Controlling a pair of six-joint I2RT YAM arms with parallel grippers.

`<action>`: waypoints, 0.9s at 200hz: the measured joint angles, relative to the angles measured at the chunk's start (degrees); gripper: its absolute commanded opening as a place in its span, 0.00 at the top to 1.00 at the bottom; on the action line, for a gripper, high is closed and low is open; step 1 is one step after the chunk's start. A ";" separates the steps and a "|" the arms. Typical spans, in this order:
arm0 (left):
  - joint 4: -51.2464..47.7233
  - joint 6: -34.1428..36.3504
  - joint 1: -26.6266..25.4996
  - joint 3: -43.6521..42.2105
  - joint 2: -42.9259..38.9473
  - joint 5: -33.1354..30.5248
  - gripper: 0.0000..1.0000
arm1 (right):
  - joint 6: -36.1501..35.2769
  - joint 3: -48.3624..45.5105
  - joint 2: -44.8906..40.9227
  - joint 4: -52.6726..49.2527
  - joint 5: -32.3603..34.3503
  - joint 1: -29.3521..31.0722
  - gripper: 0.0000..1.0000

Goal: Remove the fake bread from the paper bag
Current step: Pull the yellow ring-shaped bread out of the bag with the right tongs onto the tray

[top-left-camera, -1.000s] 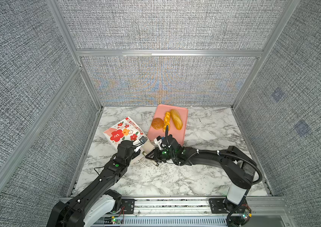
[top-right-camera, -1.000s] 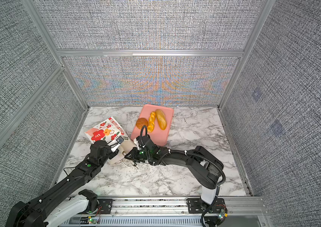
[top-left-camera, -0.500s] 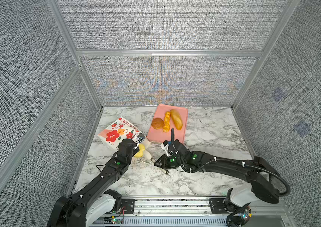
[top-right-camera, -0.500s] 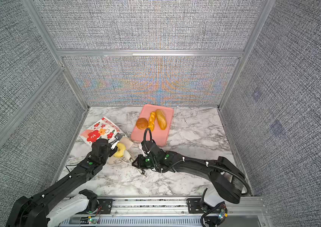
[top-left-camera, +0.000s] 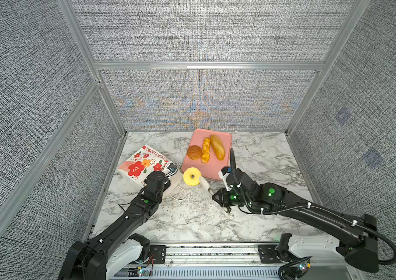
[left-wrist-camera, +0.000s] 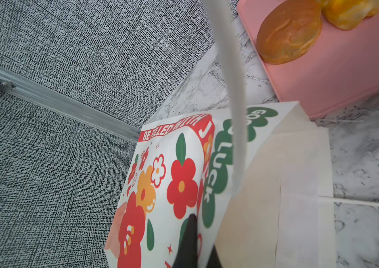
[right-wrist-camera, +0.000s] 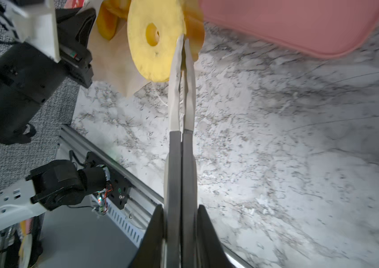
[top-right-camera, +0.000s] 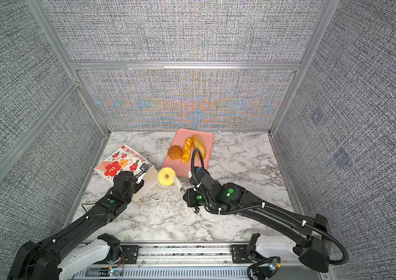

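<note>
Marble counter, grey woven walls. Near the left edge the paper bag is laid on its side, its mouth edge pinched in the closed left gripper. Just outside the mouth, a ring cake is clamped by its rim in tongs held by the right gripper. On the pink tray at the back edge lie a round bun, twisted stick and long loaf. More yellow bread in the bag's mouth is recorded only by the right wrist view; green lettering only by the left.

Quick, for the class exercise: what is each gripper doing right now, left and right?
Left gripper: closed on the paper bag at its mouth.
Right gripper: closed on tongs that are pinching the edge of the yellow ring cake.
</note>
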 measured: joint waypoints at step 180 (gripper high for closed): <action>-0.92 -1.07 0.04 -3.26 -5.27 7.32 1.00 | -9.31 4.15 25.09 14.69 -17.97 -27.12 0.73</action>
